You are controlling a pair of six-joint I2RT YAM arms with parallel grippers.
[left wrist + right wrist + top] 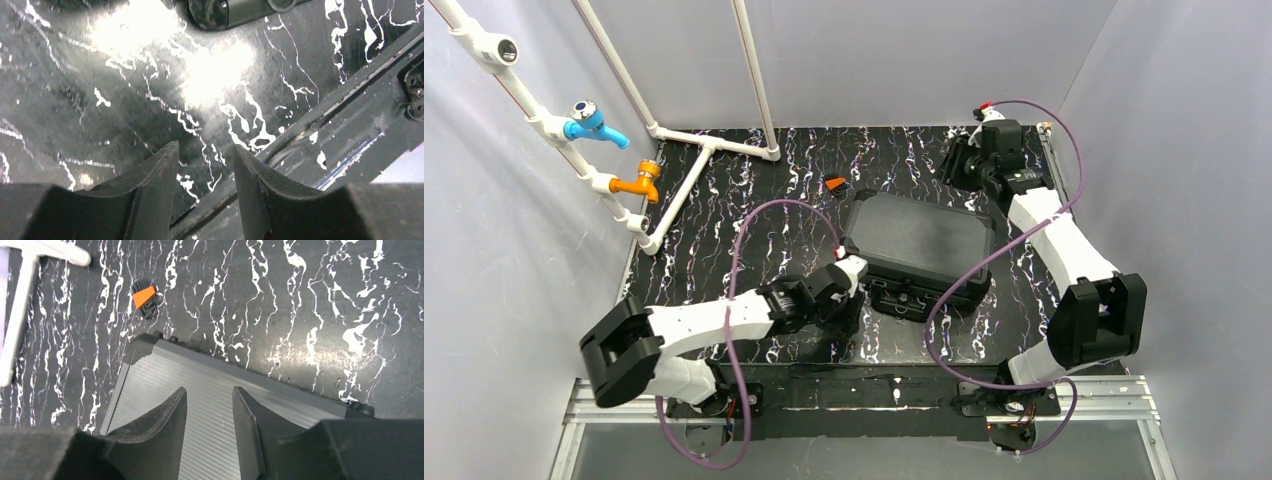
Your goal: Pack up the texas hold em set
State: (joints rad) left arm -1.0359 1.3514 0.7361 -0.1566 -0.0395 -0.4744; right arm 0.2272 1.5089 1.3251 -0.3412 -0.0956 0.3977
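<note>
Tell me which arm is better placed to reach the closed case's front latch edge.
Left, probably. The left fingers sit right beside the near edge of the briefcase, where its latches are; the right fingers hang beyond its far side.

This is a robot lab test cell, not a home or shop. Plain pale panel walls (904, 50) box in a black, white-veined tabletop (724, 230), which lies directly beneath the left gripper's fingers (155, 170). Well left of and beyond those fingers stands a mock plumbing frame of white pipes (709, 143) carrying a blue tap (592, 122) and an orange tap (639, 182). Nearer than the fingers, the arm bases sit on an aluminium rail (1114, 395), with purple cables (735, 262) looping loose.
</note>
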